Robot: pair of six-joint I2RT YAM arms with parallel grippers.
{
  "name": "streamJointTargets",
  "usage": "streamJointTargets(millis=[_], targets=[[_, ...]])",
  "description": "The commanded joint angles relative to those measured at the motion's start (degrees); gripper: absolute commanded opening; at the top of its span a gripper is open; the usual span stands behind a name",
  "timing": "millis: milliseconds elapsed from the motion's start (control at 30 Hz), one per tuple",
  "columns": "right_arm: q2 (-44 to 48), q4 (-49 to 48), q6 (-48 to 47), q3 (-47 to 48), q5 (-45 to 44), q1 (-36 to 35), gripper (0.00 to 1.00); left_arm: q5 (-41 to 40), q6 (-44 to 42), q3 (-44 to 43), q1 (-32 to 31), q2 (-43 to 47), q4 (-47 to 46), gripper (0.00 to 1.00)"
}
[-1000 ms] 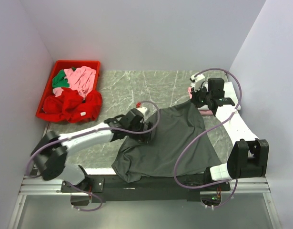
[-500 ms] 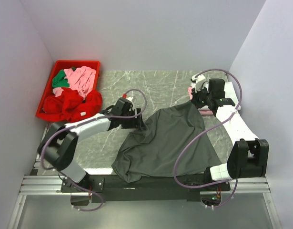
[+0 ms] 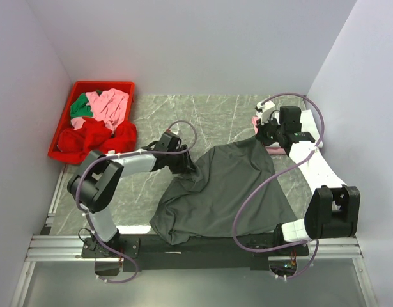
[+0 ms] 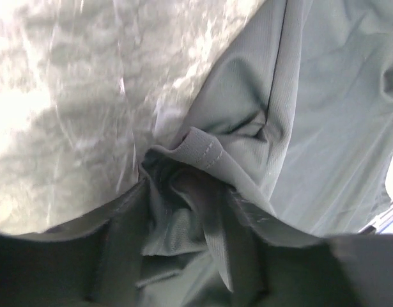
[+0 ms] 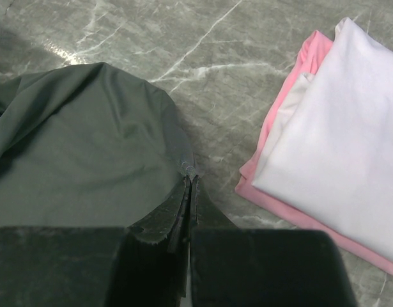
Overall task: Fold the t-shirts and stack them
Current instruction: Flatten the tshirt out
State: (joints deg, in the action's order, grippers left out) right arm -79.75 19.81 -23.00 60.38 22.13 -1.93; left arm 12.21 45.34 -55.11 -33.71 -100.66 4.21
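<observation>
A large dark grey t-shirt [image 3: 228, 185] lies spread across the marble table, its lower hem hanging over the near edge. My left gripper [image 3: 182, 166] sits low at its left corner. In the left wrist view the jaws [image 4: 186, 192] stand open around a loose bunched fold of the grey cloth [image 4: 324, 96]. My right gripper [image 3: 268, 136] is at the shirt's far right corner. There its fingers [image 5: 191, 182] are shut on the thin grey edge [image 5: 75, 134]. A folded white t-shirt [image 5: 337, 128] lies on a folded pink one [image 5: 282, 96] just right of that gripper.
A red plastic bin [image 3: 100, 83] at the back left holds crumpled red [image 3: 97, 141], pink [image 3: 110, 105] and green [image 3: 81, 107] shirts. Bare marble [image 3: 183, 121] lies between bin and grey shirt. White walls close in on three sides.
My left arm has shifted at the elbow, the gripper coming down at the shirt's left corner. The right arm has not moved.
</observation>
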Motion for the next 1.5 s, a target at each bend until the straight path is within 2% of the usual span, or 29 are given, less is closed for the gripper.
streamJointTargets(millis=[0, 33, 200, 567, 667, 700, 800, 900, 967, 1067, 1233, 1400, 1467], targets=[[0.12, -1.00, 0.33, -0.17, 0.63, 0.53, 0.00, -0.95, -0.33, -3.41, 0.66, -1.20, -2.19, 0.46], [0.12, -1.00, 0.33, -0.17, 0.81, 0.53, 0.00, -2.61, -0.95, -4.38, 1.10, -1.20, -1.66, 0.35], [-0.06, -1.01, 0.42, 0.09, 1.16, 0.53, 0.00, -11.14, -7.79, -9.64, 1.98, -0.77, 3.87, 0.00], [-0.50, -0.74, 0.42, 0.79, 1.42, 0.53, 0.00, -19.32, -22.65, -22.49, 2.69, -2.26, 10.82, 0.01], [-0.94, -0.57, 0.42, 1.05, 1.69, 0.62, 0.00, -21.60, -25.47, -23.72, 2.95, -2.78, 10.65, 0.24], [-1.11, -0.48, 0.50, 1.23, 1.78, 0.53, 0.00, -22.31, -26.09, -23.90, 3.04, -2.87, 10.21, 0.38], [-1.38, -0.13, 0.50, 1.49, 1.86, 0.53, 0.00, -23.89, -27.76, -24.69, 3.83, -3.22, 9.51, 0.55], [-1.20, -0.04, 0.42, 1.41, 1.78, 0.62, 0.00, -25.12, -27.94, -26.01, 5.50, -3.49, 10.29, 0.61], [-1.11, 0.14, 0.33, 1.50, 1.78, 0.53, 0.00, -23.82, -26.37, -26.45, 7.51, -2.88, 11.34, 0.61], [-0.94, 0.14, 0.24, 1.32, 1.69, 0.53, 0.00, -15.75, -23.56, -23.38, 9.45, 0.27, 11.44, 0.57], [-1.47, -0.12, 0.42, 1.32, 2.04, 0.53, 0.00, -3.26, -18.81, -18.65, 9.81, 0.64, 14.25, 0.55], [-1.47, -0.04, 0.50, 1.23, 2.04, 0.53, 0.00, 2.81, -14.58, -14.68, 9.81, -0.67, 12.23, 0.54], [-1.12, 0.14, 0.42, 1.14, 1.86, 0.53, 0.00, 5.10, -13.88, -14.41, 9.72, -1.72, 12.23, 0.58]])
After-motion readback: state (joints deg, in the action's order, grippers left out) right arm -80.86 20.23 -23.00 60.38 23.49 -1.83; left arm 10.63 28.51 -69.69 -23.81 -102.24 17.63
